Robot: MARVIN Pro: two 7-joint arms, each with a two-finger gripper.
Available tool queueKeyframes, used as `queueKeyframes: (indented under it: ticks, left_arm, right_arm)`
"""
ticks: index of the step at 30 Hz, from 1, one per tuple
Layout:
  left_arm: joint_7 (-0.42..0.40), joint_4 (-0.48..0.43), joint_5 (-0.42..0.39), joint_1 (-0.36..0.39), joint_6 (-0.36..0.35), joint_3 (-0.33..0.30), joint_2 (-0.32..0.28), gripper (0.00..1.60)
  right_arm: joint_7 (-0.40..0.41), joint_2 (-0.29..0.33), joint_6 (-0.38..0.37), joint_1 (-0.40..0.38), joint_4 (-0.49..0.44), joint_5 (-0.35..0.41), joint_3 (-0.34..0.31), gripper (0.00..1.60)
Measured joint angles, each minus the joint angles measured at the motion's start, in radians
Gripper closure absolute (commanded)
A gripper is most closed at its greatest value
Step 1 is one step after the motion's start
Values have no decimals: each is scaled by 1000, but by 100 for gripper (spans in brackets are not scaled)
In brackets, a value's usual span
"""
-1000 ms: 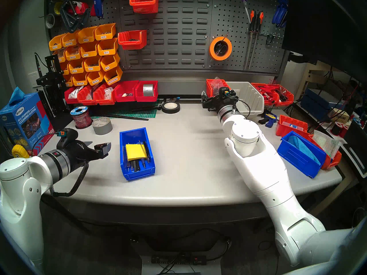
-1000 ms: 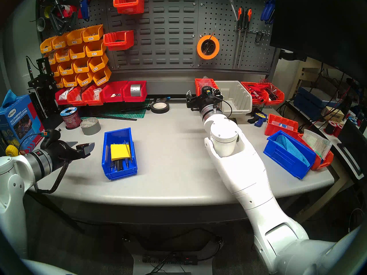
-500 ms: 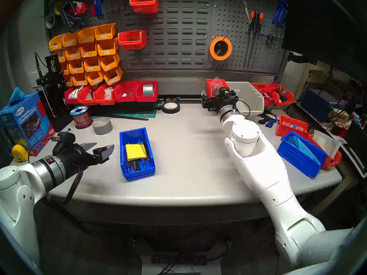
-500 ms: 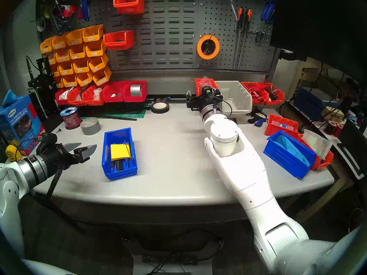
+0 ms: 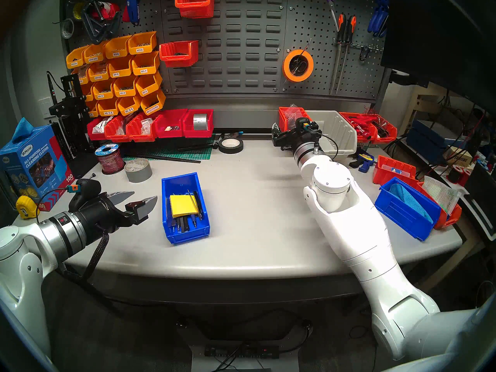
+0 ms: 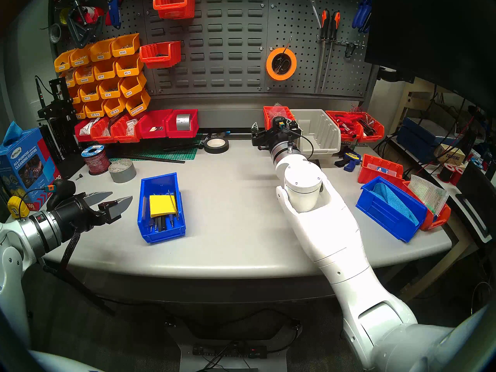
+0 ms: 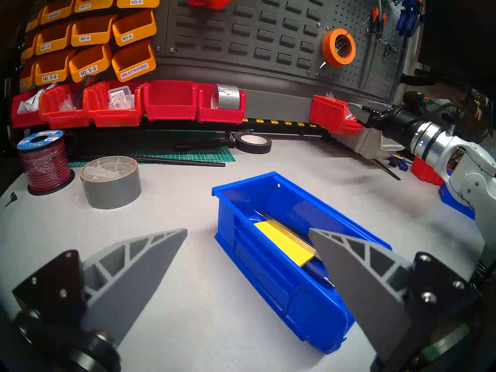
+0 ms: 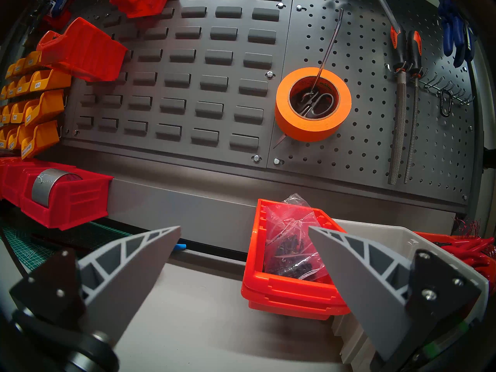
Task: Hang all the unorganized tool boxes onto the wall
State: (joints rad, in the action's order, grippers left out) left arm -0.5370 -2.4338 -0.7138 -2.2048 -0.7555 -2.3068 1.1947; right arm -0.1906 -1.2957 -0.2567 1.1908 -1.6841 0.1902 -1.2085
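Note:
A blue bin (image 5: 185, 207) with a yellow notepad and pens stands on the table, left of centre. My left gripper (image 5: 145, 196) is open and empty, just left of it; in the left wrist view the blue bin (image 7: 268, 256) lies ahead of the right finger. My right gripper (image 5: 294, 127) is open and empty at the back of the table. A red-orange bin (image 8: 290, 285) holding a plastic bag sits just ahead of it, ungripped. A blue bin with a cloth (image 5: 405, 210) and orange bins (image 5: 394, 170) sit at the right edge. The louvred wall (image 5: 236, 54) carries two red-orange bins (image 5: 178, 53).
A grey bin (image 5: 338, 132) stands right of the right gripper. A duct tape roll (image 5: 138, 170), a wire spool (image 5: 110, 159) and a black tape roll (image 5: 230, 145) lie at the back left. Red bins (image 5: 150, 127) line the bottom rail. Small yellow-orange bins (image 5: 118, 73) hang at the left.
My left gripper has moved right towards the blue bin with the notepad, still open. The right arm and the bins have not moved.

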Motion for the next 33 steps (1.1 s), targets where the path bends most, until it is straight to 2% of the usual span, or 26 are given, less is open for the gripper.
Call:
queueKeyframes:
  ticks: [17,33]
  left_arm:
    - [-14,0,-2,13,9,82,-7,0]
    - [69,0,-1,45,-12,167,7,0]
  right_arm:
    - [1,0,0,0,0,0,0,0]
    - [1,0,0,0,0,0,0,0]
